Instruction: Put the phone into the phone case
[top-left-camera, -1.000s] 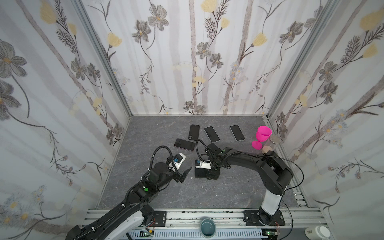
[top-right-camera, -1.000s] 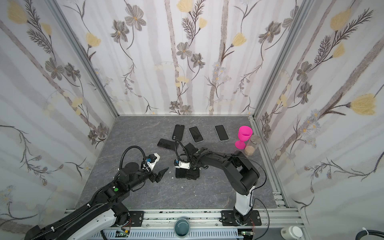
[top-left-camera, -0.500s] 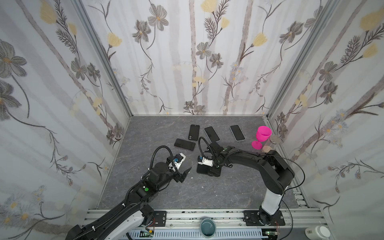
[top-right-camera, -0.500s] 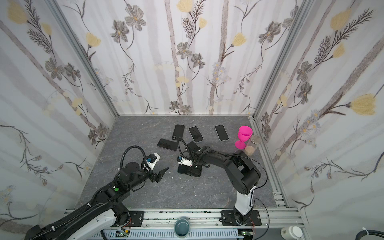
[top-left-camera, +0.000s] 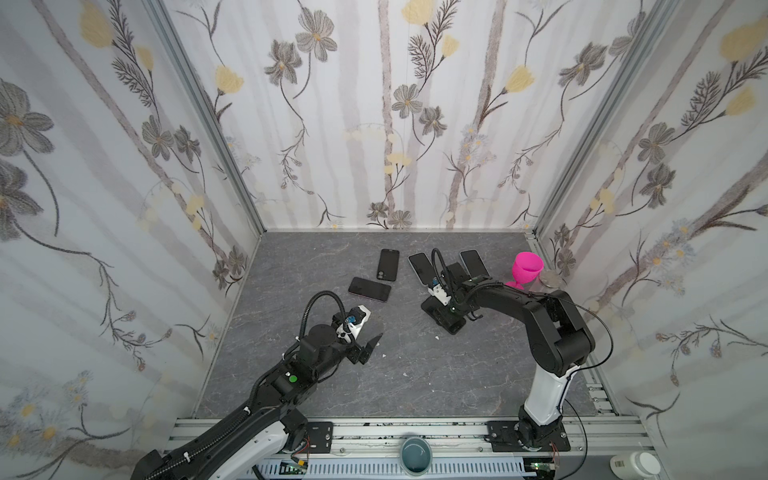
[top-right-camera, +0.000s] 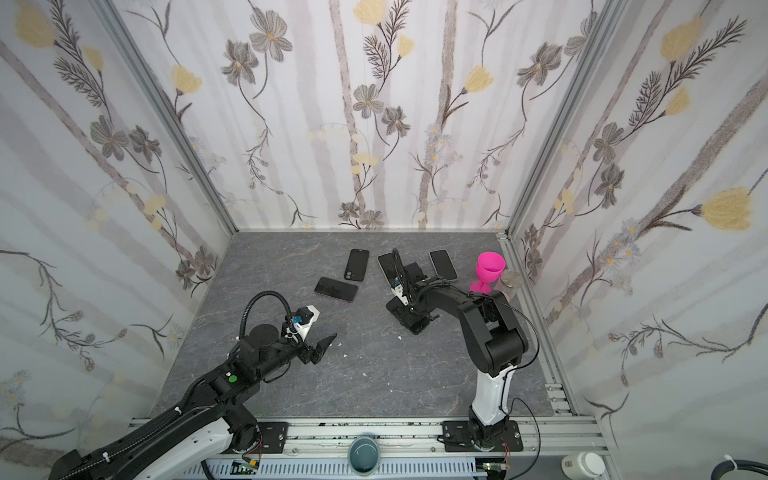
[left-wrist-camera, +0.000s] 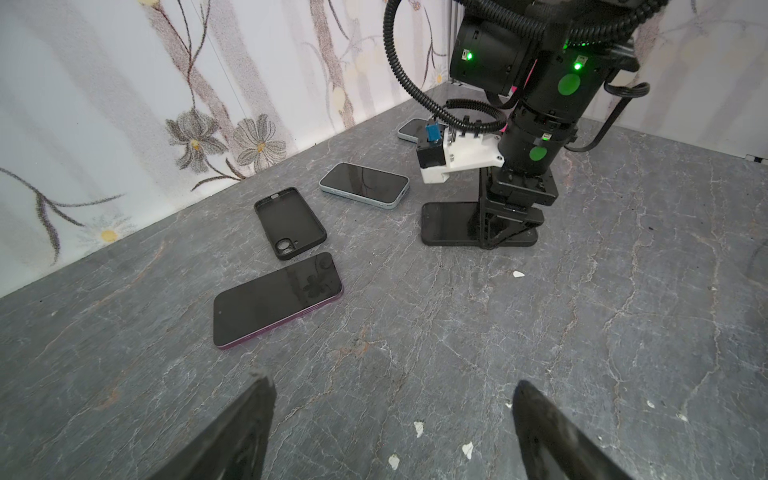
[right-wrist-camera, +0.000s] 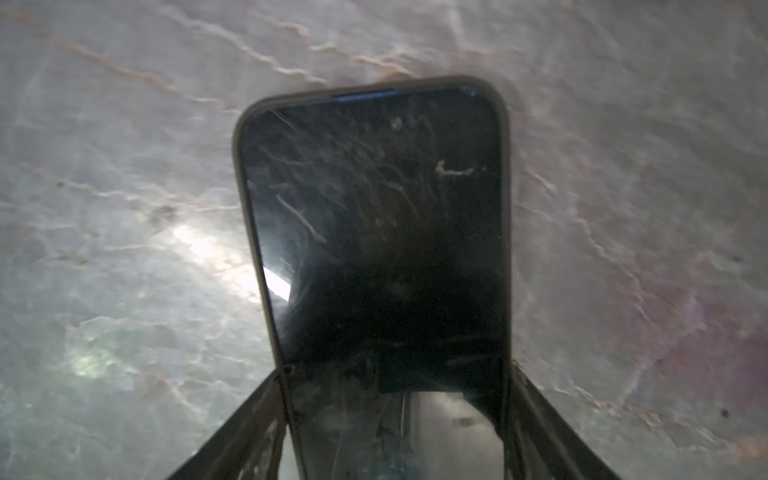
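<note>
- The right gripper points down at the table — its two black fingers press in on the long edges of the black soft phone case, one on each side, about midway along
- Inside that case lies the dark-screened phone, face up and scratched; a thin blue strip shows at the far end between glass and rim
- Case and phone lie flat on the grey marbled tabletop, near the middle in both top views
- The left gripper hovers above bare tabletop with its jaws spread wide, holding nothing, well apart from the cased phone
- Beyond it lie a purple-edged phone with a dark screen and, just beside that, an empty black case with a camera cut-out
- Farther back — a pale-blue-edged phone; a bright pink plastic goblet stands near the right wall
</note>
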